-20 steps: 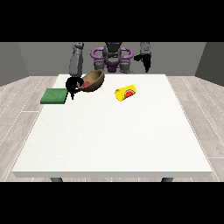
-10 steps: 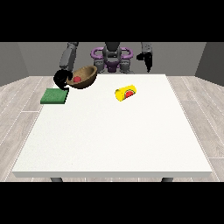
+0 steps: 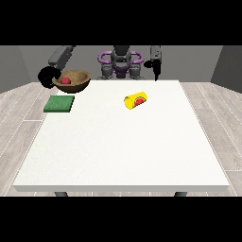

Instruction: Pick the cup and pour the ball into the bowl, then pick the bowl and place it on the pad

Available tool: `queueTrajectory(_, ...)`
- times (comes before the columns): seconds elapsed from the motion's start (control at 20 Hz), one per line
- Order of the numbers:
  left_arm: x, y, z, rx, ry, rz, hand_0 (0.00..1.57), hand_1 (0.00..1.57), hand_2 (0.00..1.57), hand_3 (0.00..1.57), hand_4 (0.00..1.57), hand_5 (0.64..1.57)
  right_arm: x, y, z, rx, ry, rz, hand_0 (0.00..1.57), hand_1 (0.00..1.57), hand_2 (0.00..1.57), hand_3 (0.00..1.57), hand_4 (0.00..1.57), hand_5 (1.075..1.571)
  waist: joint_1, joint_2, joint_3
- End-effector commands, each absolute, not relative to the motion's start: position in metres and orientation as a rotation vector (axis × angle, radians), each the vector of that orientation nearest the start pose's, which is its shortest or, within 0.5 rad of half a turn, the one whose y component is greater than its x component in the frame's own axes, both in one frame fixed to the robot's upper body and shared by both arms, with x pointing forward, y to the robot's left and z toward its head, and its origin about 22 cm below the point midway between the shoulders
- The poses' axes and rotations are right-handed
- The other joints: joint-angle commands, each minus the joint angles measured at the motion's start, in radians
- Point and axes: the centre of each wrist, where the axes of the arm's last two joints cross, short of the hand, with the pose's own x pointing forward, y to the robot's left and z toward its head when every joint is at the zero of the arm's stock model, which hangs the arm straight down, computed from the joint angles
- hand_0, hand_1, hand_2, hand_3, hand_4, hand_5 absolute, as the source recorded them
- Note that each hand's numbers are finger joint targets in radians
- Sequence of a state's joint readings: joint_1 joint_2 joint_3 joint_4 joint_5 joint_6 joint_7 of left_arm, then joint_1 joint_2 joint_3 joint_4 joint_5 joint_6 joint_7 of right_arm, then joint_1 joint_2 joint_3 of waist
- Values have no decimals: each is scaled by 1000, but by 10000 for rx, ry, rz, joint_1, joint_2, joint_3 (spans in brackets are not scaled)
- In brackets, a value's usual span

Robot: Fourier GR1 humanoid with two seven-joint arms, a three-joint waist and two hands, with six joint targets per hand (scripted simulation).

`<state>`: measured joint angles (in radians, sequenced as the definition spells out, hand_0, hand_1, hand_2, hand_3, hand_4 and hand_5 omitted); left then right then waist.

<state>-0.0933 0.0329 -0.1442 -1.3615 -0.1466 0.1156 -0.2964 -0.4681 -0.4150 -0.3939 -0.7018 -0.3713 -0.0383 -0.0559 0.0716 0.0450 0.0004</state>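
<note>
Front view: the round brown wooden bowl [image 3: 72, 81] is up in the air, above and a little behind the flat green square pad [image 3: 59, 103]. The small red ball [image 3: 65, 81] sits inside the bowl. The black hand at the view's left [image 3: 47, 77] holds the bowl by its left rim. The hand looks wrapped on that rim, but how each finger lies is too small to see.

The yellow cup [image 3: 135, 100] lies on its side on the big white table [image 3: 123, 142], well apart from the pad. Its side shows a red print.

The black hand at the view's right [image 3: 156, 69] hangs near the far edge of the table and touches nothing. I cannot tell if its fingers are apart or together.

The pouring looks done, so the step now is to set the bowl on the pad. To do it well, the hand should keep the bowl level so the ball stays in. It should bring the bowl over the middle of the pad, lower it slowly, and let go only when the bowl's bottom rests flat.
</note>
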Motion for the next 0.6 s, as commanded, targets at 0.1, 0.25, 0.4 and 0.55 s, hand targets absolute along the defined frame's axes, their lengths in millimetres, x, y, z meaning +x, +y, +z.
queueTrajectory(0.1,256,175,-38,636,-17732,-2243,0,0,0,0,1181,1350,324,-426,9,-2200,-13196,-5327,1571,1571,1571,1331,987,1493,-55,118,-3)
queueTrajectory(0.25,266,206,-32,541,-18684,-2442,0,0,0,0,1177,1345,303,-474,25,-2254,-14402,-5534,1571,1571,1571,871,953,1502,163,1330,1)
queueTrajectory(0.4,258,198,-40,211,-18668,-2594,0,0,0,0,1177,1351,301,-456,-4,-2148,-14072,-5744,1559,1559,1571,676,919,1511,321,1322,-1)
queueTrajectory(0.55,272,178,7,339,-19790,-2865,0,0,0,0,1169,1357,291,-498,22,-2118,-15091,-6166,1551,1551,1571,780,841,1510,692,2405,13)
